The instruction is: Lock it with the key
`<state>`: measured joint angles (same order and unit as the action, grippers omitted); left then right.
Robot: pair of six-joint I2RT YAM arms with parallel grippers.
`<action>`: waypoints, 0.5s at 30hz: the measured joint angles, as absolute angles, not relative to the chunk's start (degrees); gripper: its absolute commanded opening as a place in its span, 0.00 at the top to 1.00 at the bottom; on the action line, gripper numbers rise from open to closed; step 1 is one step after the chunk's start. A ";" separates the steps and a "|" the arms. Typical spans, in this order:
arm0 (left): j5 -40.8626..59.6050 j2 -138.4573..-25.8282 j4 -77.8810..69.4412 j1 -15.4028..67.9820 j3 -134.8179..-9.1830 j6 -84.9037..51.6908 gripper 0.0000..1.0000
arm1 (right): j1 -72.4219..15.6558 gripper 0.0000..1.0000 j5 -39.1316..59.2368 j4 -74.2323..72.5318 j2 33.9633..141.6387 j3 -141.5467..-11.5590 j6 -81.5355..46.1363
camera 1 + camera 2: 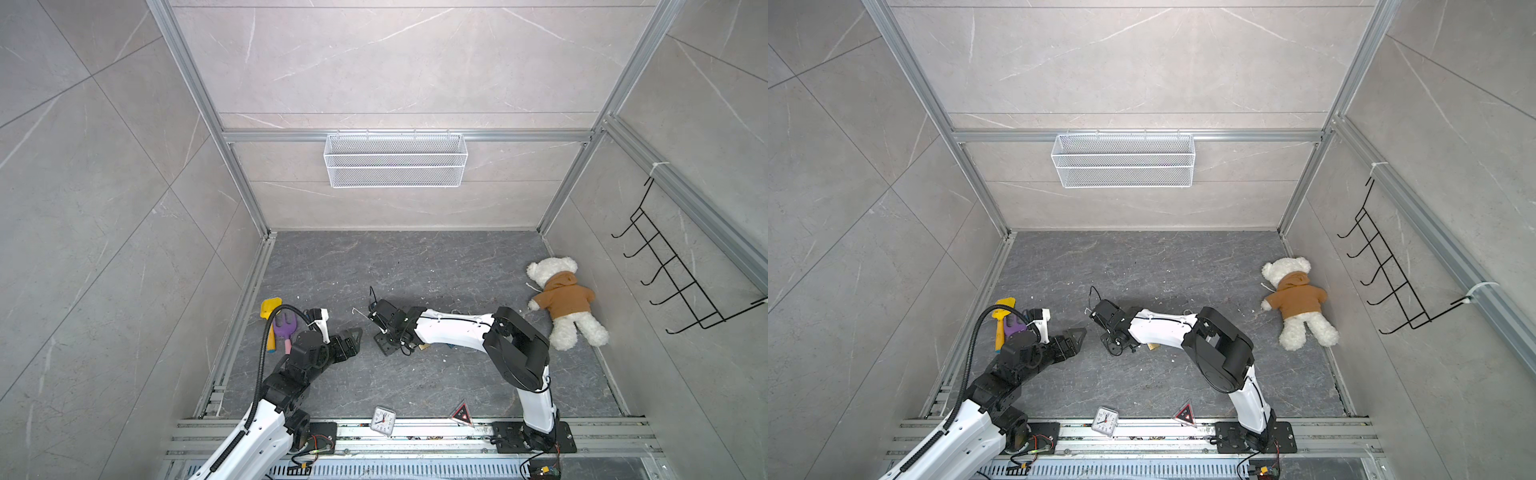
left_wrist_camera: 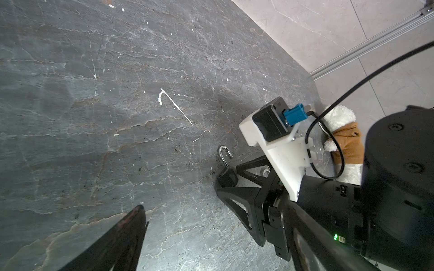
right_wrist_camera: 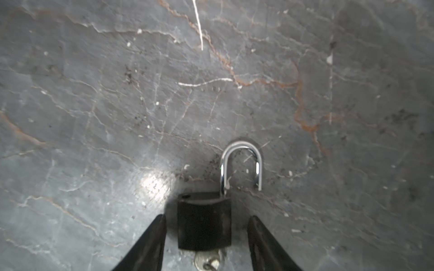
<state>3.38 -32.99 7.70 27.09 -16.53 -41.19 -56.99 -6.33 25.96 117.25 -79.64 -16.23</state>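
Right gripper part-open, straddling black padlock, gaps both sides, no grip. Padlock flat on dark tabletop, shackle open, key at its base. Left gripper wide open, empty.

My right hand straddles the padlock, a thin gap either side of its body. Beyond the shackle the counter lies bare. My left hand stands near, fingers spread wide, narrowing the lane between us. The far half of the counter is open.
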 measured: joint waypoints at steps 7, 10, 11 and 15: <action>3.66 -34.26 7.49 26.96 -16.53 -41.12 0.07 | -56.99 0.48 -6.44 26.39 117.99 -80.71 -15.99; 4.01 -34.63 7.25 26.96 -16.53 -40.97 0.07 | -56.99 0.53 -6.39 26.72 118.37 -81.30 -15.68; 4.19 -34.79 7.25 26.96 -16.53 -40.93 0.07 | -56.99 0.53 -6.39 26.79 118.52 -81.49 -15.66; 4.71 -35.40 7.22 26.96 -16.53 -40.66 0.07 | -56.99 0.54 -6.35 26.81 118.61 -81.60 -15.66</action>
<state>4.71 -35.40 7.22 26.96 -16.53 -40.66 -56.99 -6.35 26.81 118.61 -81.60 -15.66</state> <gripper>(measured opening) 0.928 0.467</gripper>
